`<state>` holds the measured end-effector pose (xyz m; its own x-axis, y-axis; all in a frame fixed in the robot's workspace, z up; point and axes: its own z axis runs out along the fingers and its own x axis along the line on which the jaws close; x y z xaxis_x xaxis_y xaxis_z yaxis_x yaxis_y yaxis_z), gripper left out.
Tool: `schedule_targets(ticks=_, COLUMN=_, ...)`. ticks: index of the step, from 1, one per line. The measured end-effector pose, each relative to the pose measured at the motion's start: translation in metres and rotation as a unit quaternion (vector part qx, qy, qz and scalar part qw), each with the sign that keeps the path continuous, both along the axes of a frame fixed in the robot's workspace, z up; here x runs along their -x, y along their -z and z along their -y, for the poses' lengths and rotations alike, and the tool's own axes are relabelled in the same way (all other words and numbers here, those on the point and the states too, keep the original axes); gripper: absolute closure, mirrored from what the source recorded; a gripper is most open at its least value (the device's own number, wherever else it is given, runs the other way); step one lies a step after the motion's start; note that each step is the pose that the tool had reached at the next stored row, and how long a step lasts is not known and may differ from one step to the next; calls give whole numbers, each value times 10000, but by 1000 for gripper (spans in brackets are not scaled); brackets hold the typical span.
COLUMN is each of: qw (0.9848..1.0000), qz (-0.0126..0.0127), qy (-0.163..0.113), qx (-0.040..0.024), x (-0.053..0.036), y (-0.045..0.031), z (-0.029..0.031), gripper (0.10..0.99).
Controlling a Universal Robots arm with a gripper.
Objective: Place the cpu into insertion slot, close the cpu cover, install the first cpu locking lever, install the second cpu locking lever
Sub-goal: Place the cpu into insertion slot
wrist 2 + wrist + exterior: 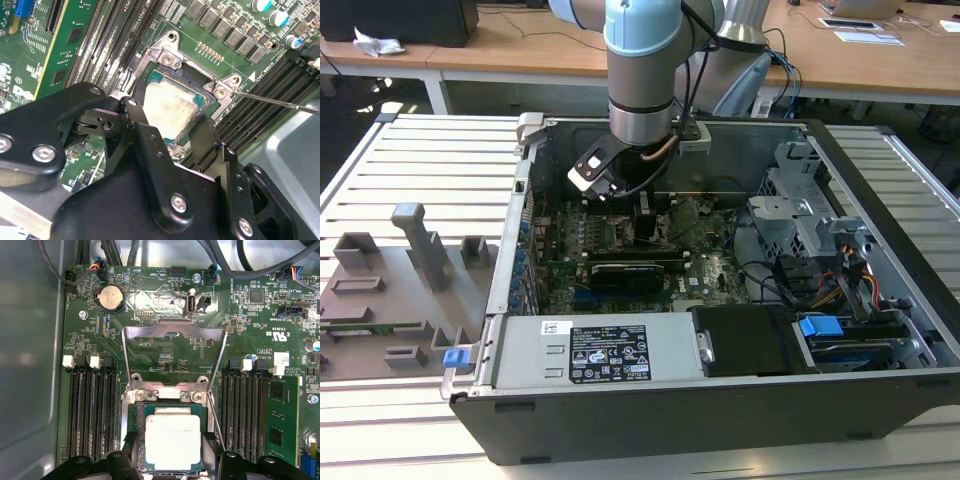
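The cpu [172,442] lies flat in the insertion slot [134,430], silver top up. It appears again as the cpu [170,107] in the second wrist view, inside the slot's metal frame [192,76]. The cpu cover [172,332] stands swung up off the socket, hinged at its edge beside the chip. My gripper [172,465] hangs just over the chip, open. Its black fingers [134,120] straddle the chip with a small gap on each side. A thin metal locking lever [280,100] sticks out sideways from the socket's corner. In the exterior view my gripper [645,215] reaches down into the open computer case.
Rows of black memory slots [92,410] flank the socket on both sides. In the case [880,180], a grey power supply [600,355] is at the front and a drive cage with cables [800,230] is on the exterior view's right. A grey parts fixture [400,280] lies outside on the left.
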<state>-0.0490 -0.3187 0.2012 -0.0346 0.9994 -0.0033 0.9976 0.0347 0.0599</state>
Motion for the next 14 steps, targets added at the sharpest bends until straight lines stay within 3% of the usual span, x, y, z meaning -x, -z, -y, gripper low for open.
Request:
schedule_targets(ticks=12, qw=10000, qz=-1, qy=-1, qx=-10, x=61, y=10, z=-44, gripper=471)
schedule_targets(ticks=14, qw=10000, qz=0, qy=-1, qx=-9, x=61, y=-30, z=-44, gripper=471)
